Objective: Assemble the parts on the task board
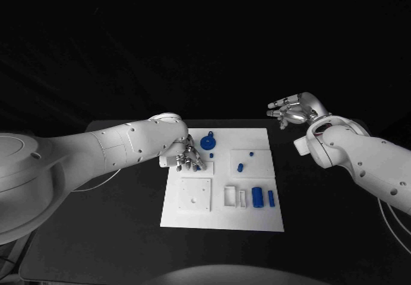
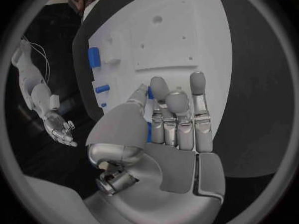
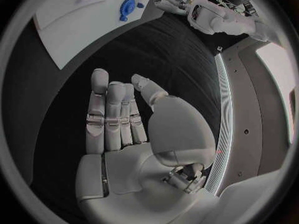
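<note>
Now left hand [image 1: 188,159] pinches blue part [image 2: 149,130].

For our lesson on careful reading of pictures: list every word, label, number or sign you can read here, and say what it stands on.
None can be read.
Task board: plain white, no lettering seen.
Blue parts: no marks visible.
Left robot hand and right robot hand: no readable label.

White board [image 1: 257,219] on my black table [image 1: 103,237], blue parts [image 1: 257,194] on it; my hands [image 1: 188,158] silver, arms [image 1: 103,148] white.
</note>
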